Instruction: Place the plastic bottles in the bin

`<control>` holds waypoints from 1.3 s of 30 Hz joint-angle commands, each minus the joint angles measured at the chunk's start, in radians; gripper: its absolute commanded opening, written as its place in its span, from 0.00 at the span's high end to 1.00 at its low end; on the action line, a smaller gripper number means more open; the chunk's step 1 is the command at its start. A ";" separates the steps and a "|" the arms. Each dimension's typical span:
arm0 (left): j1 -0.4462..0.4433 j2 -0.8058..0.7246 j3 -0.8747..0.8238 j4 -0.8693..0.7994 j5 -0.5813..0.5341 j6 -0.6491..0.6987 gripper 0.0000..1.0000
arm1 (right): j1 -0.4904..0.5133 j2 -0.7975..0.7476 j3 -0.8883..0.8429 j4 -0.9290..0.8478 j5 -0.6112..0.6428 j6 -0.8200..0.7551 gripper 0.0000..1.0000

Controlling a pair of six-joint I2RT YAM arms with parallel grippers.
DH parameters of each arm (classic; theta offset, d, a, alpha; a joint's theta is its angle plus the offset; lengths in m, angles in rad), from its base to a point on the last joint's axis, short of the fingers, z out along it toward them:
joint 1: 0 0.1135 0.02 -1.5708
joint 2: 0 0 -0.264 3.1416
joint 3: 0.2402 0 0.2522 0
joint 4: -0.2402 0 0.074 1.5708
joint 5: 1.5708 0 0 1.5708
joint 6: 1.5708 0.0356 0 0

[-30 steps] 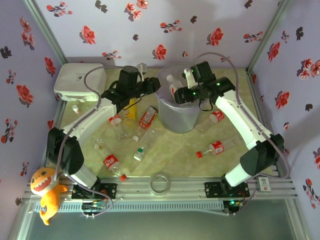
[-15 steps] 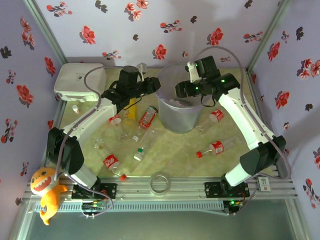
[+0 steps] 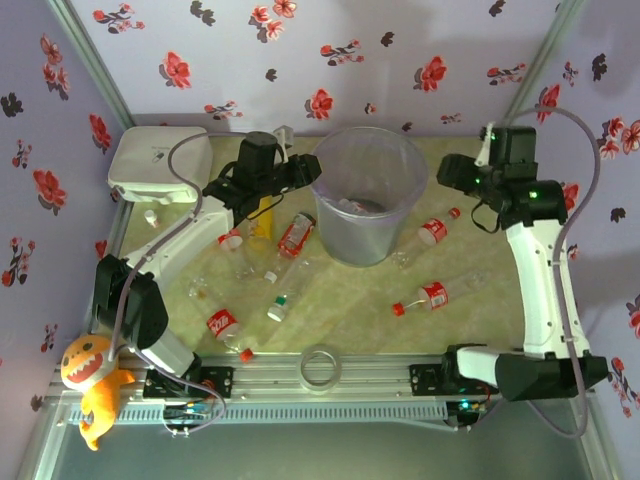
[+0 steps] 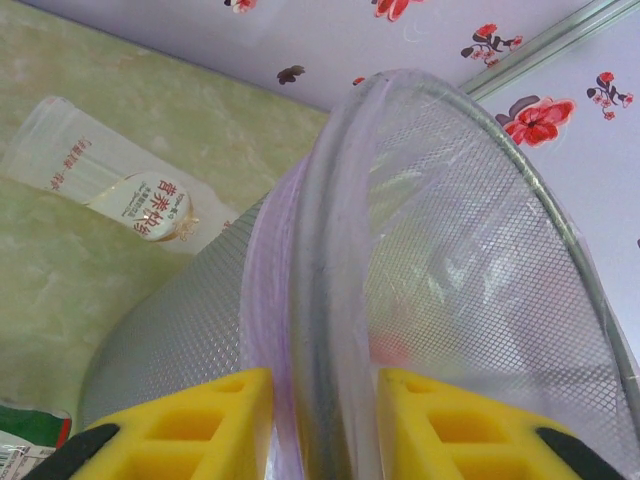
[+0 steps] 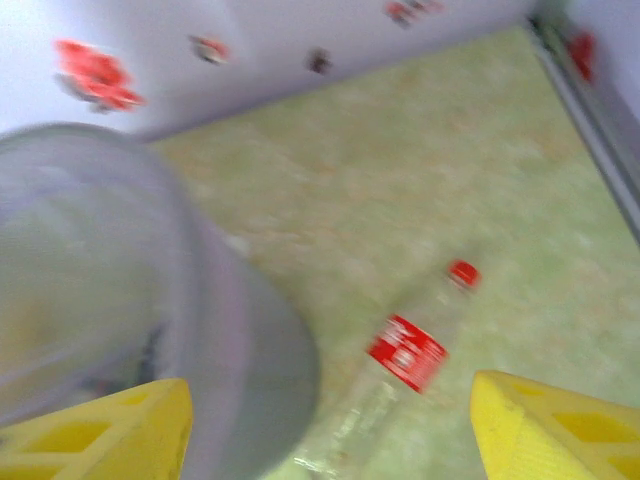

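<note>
Blur smears bottle (image 5: 405, 352) beside bin (image 5: 215, 330).

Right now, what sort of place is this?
Likely a staged robot test cell, not a real room: floral-print wall panels box in a green tabletop, an aluminium rail runs along its near edge, and plastic bottles lie scattered round a bin.

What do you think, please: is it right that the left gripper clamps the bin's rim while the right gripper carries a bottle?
Not quite: the right gripper carries nothing. The right wrist view shows it open above the table, where a red-capped bottle lies. The left gripper does clamp the bin by its rim.
</note>
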 commanded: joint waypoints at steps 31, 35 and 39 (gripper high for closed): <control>-0.010 0.021 -0.013 0.020 -0.019 -0.002 0.67 | -0.102 0.517 -0.477 0.594 -0.115 0.293 0.20; -0.011 0.027 -0.011 0.020 -0.019 -0.003 0.68 | -0.103 0.539 -0.485 0.608 -0.108 0.296 0.20; -0.011 0.041 -0.009 0.024 -0.019 -0.008 0.68 | -0.102 0.537 -0.484 0.599 -0.106 0.292 0.25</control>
